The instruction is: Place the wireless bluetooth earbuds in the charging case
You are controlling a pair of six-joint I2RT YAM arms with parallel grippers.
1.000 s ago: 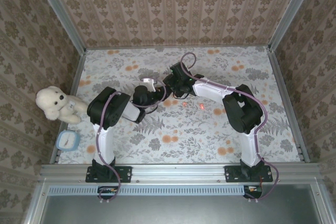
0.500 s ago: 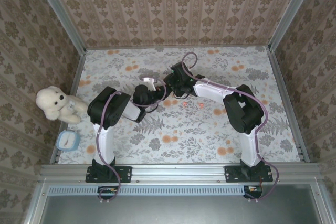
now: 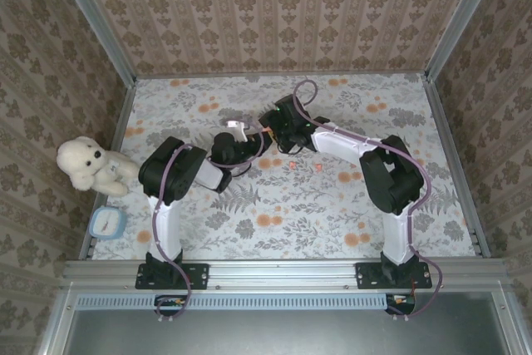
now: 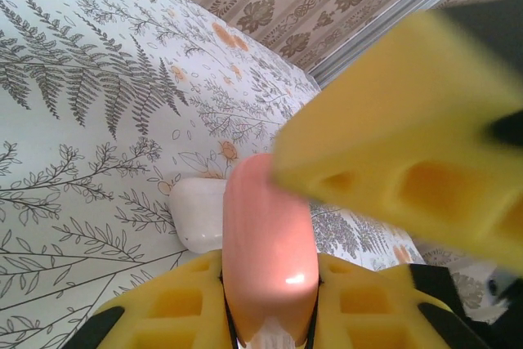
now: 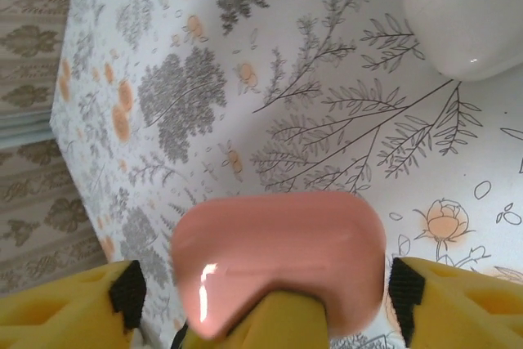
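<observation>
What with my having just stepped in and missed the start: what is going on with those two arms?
The left pincer is shut on a pink charging case and seems to hold it just off the flowered table. The right pincer has met it at the middle of the table and is open, with a finger on either side of the same case and not clamping it. A white case lies on the table under the right pincer.
</observation>
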